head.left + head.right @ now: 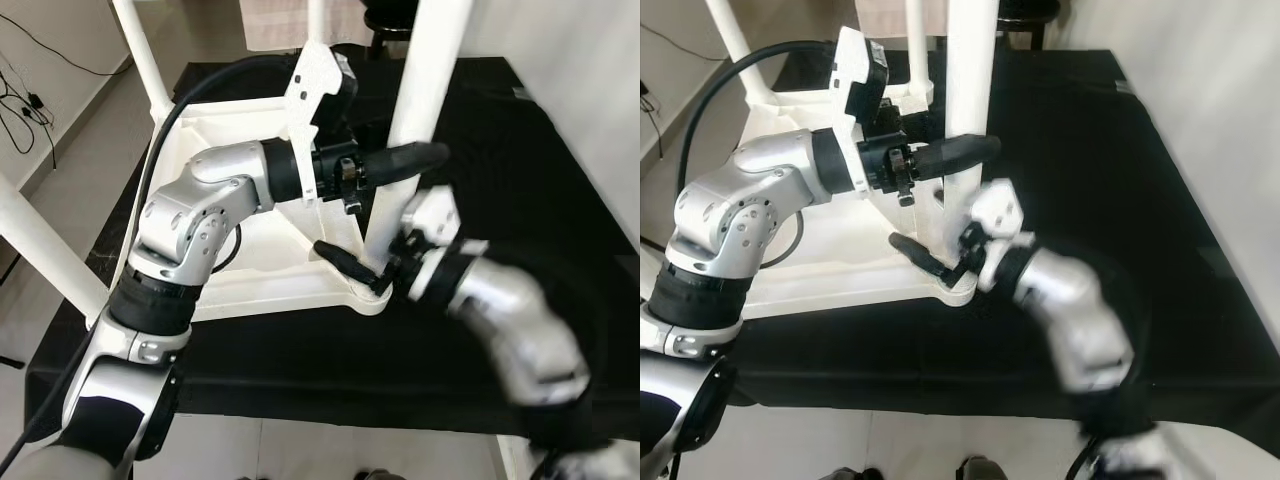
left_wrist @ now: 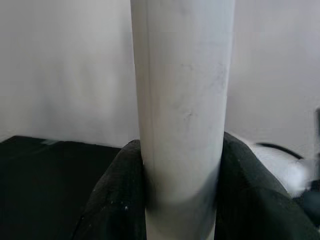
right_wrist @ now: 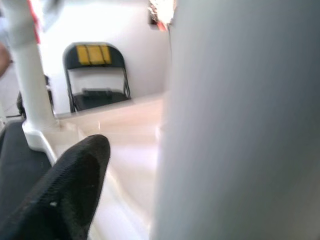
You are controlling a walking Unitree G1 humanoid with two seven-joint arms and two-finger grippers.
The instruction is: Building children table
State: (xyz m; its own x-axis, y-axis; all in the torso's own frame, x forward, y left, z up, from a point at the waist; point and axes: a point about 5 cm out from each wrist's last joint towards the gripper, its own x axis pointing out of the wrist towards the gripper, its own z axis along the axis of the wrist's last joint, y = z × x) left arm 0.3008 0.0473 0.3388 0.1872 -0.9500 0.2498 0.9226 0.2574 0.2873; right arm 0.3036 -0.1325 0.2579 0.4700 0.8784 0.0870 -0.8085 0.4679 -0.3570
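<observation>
A white children's table lies upside down on a black mat, its legs pointing up. My left gripper is shut on the near right leg about halfway up. In the left wrist view both black fingers press the leg from either side. My right gripper sits low at the base of the same leg, by the table's corner. It is open, with one finger a gap away from the leg and the other hidden behind it.
Two more white legs rise at the left. A white wall runs close on the right. Cables hang against the wall at far left. A black folding chair stands beyond the table.
</observation>
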